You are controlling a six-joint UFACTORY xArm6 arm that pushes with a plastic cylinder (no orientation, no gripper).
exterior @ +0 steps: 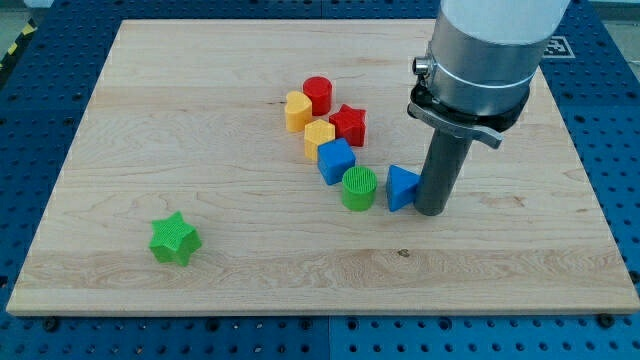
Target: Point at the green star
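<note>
1. My tip (432,211) is down on the wooden board (200,100), right of centre. The rod is upright, dark grey, hanging from a wide silver cylinder body at the view's top right. No jaws on this rig, just the bare rod, so nothing is grasped or clamped.
2. Closest block: blue triangular block (401,187), just left of the tip. It looks to be touching the rod or very nearly so; can't tell which.
3. Next out: green cylinder (359,188), just left of the blue triangular block, standing upright, ribbed top facing up.
4. Up-left of that: blue cube (336,160), sitting tilted in plan and close to the green cylinder's upper left.
5. Above the blue cube: a small yellow block (319,135), shape not clear, roughly hexagonal. It touches or nearly touches the blue cube.
6. Red star (349,124) sits right beside that yellow block, on its right.
7. Further up: yellow heart (297,111) and red cylinder (318,94), side by side, heart on the left. These close out the cluster, which runs as a rough diagonal chain from top centre down toward the tip.
8. Green star (175,238): alone, near the board's lower left, well apart from the cluster and from the tip. The tip is far to its right and slightly higher in the view, with the whole cluster nearer to it than the star.
9. Board rests on a blue perforated table (40,80), visible on all sides.
</note>
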